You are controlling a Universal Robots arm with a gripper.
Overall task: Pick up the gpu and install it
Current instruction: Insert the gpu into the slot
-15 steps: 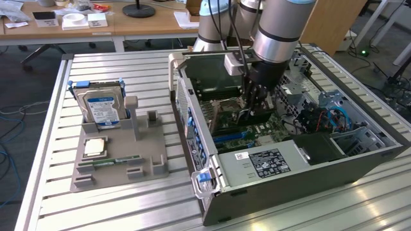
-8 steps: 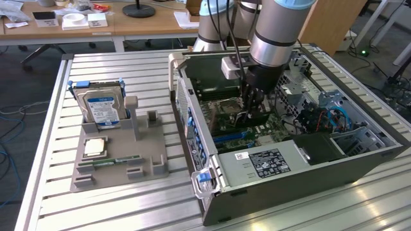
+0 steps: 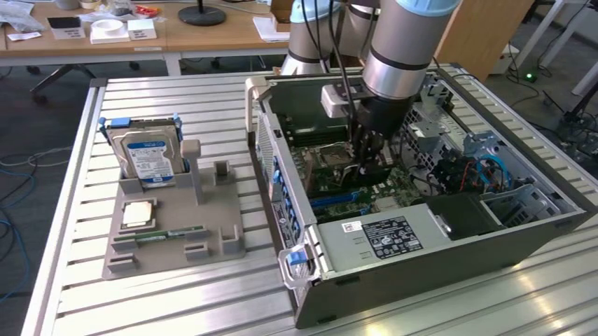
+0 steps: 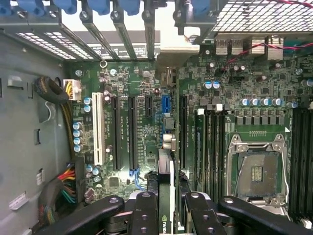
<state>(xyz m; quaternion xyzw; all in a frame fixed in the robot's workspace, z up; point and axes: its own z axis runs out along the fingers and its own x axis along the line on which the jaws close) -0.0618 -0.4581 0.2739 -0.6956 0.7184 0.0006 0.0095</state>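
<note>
Inside the open computer case, my gripper hangs low over the green motherboard. In the wrist view the gpu appears edge-on as a narrow dark strip with a green stripe. It runs between my black fingers, and the gripper is shut on it. The card stands upright, in line with the expansion slots, near the blue slot and the long black slots beside it. Whether its lower edge touches a slot is hidden.
The CPU socket lies beside the slots, with cable bundles at the case wall. Blue bracket clips line the rear. On the table a grey holder carries a hard drive, a CPU chip and a green memory stick.
</note>
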